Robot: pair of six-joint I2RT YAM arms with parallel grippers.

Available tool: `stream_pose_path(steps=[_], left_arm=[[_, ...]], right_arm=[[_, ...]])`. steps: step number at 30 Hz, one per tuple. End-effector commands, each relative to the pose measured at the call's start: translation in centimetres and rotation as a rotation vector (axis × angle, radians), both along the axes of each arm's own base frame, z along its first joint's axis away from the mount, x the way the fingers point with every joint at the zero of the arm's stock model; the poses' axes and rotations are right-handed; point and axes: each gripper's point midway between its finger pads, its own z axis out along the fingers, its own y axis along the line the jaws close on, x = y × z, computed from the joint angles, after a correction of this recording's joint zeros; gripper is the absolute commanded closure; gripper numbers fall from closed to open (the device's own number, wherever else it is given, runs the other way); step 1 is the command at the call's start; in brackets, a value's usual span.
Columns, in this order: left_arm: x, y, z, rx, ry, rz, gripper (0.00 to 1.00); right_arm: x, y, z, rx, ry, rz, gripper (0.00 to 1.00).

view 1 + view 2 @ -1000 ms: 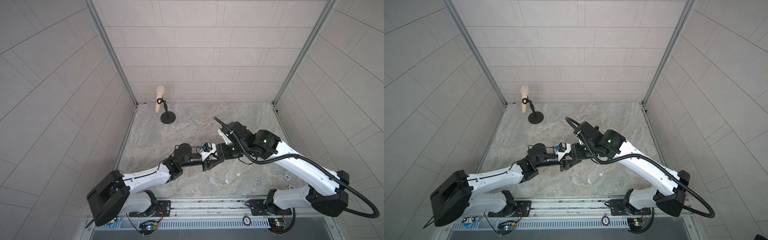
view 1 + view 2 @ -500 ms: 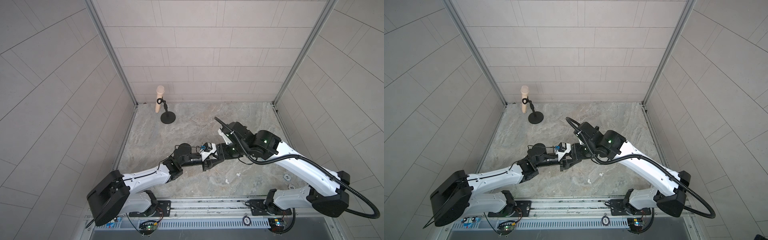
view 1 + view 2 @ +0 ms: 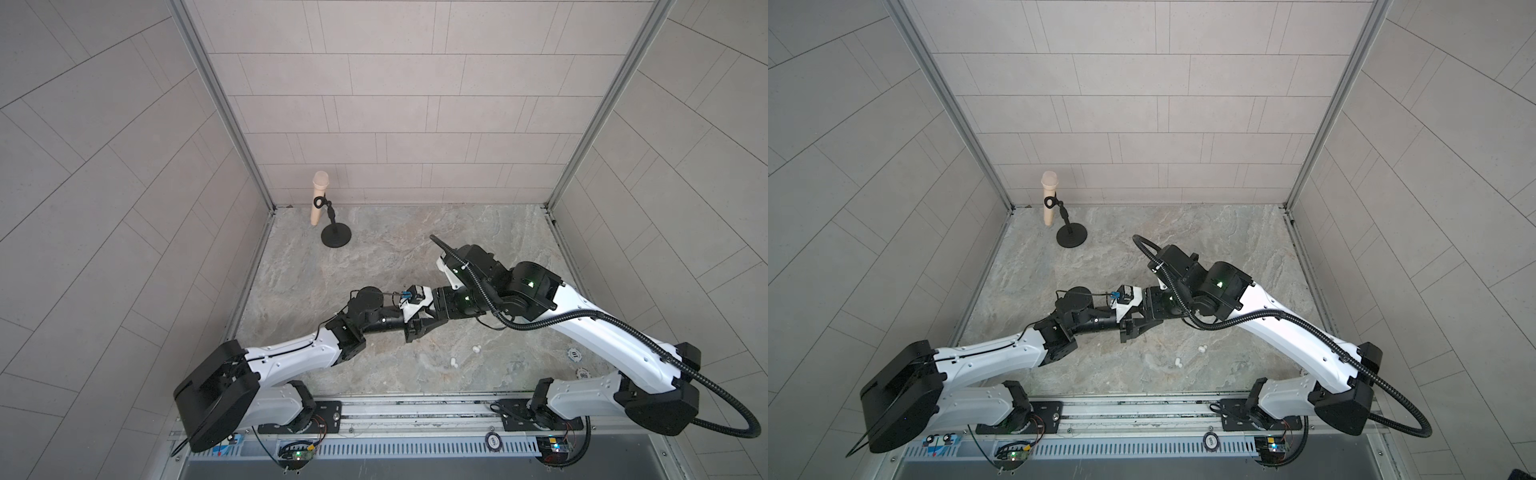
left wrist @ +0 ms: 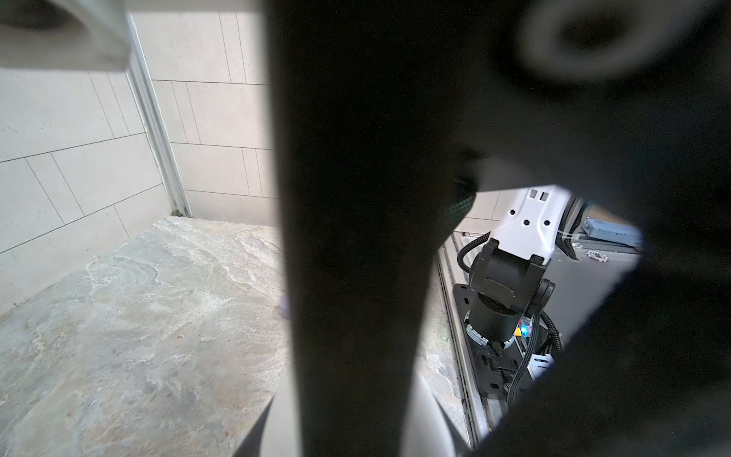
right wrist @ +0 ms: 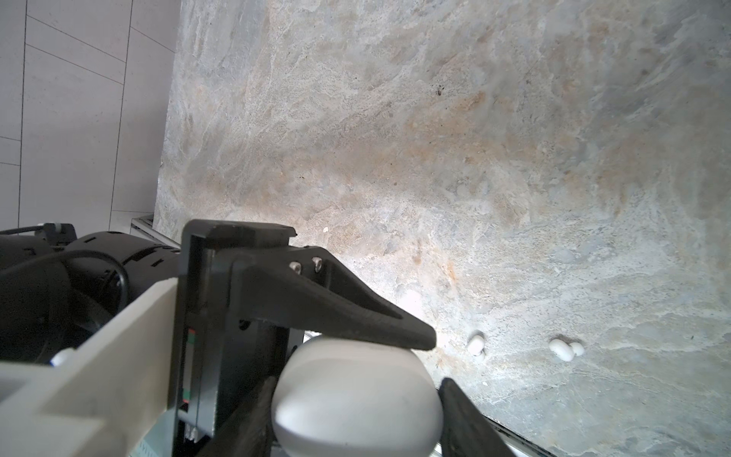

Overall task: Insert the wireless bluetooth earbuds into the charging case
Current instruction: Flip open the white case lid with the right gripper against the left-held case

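The white rounded charging case sits between the two black fingers of my right gripper, which is shut on it, lid closed. My left gripper comes in from the side, its fingers apart around the case, gripping it too. In both top views the two grippers meet mid-table, left and right, and the case is hidden between them. Two white wireless bluetooth earbuds lie loose on the stone floor just beyond the case; they also show in a top view.
A beige microphone on a black stand stands at the back left corner. Two round poker chips lie near the right arm's base. Dark blurred parts block most of the left wrist view; a lilac bit peeks out on the floor.
The left gripper's fingers have closed the last bit. Neither arm has visibly shifted, and the right gripper keeps its hold on the case.
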Motion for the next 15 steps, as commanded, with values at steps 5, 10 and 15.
stream_pose_path(steps=[5, 10, 15], left_arm=[[-1.6, -0.6, 0.5, -0.004, 0.014, -0.076, 0.79], [-1.6, -0.4, 0.6, -0.013, 0.021, -0.073, 0.8], [-1.9, 0.0, 1.3, -0.044, 0.047, -0.089, 0.82]], right_arm=[[1.0, 0.8, 4.8, 0.156, -0.187, 0.001, 0.3], [0.3, -1.0, 5.7, 0.144, -0.204, 0.001, 0.23], [-0.4, -4.5, 5.0, 0.04, -0.243, 0.038, 0.21]])
